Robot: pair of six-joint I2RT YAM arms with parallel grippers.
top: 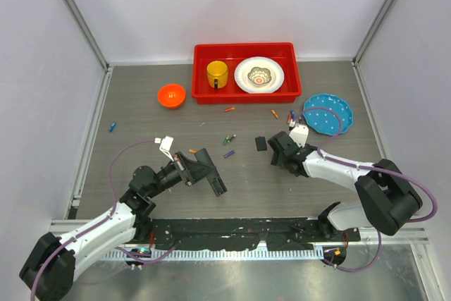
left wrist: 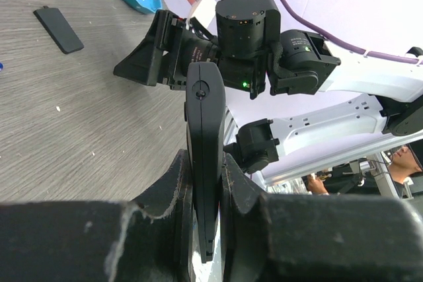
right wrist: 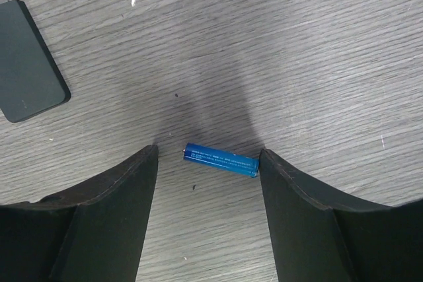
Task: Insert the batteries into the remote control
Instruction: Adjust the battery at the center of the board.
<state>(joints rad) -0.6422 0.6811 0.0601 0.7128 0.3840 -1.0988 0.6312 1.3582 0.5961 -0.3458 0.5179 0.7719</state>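
My left gripper [top: 193, 169] is shut on the remote control [top: 211, 173], a slim black bar held edge-on between the fingers [left wrist: 173, 193] above the table. In the left wrist view the remote control [left wrist: 204, 130] points toward the right arm. My right gripper [right wrist: 208, 153] stands open, low over the table, with a blue battery [right wrist: 221, 160] lying flat between its fingers. The battery's right end touches the right finger [right wrist: 291, 196]. From above, the right gripper [top: 277, 153] hides that battery. Other batteries lie scattered: green [top: 227, 138], purple [top: 229, 154], orange [top: 192, 151].
A small black battery cover [top: 261, 143] [right wrist: 26, 61] lies just left of the right gripper. A red tray [top: 202, 61] holds a yellow mug and a white plate at the back. An orange bowl [top: 171, 95] and a blue plate [top: 328, 113] flank it. More batteries [top: 291, 116] lie by the blue plate.
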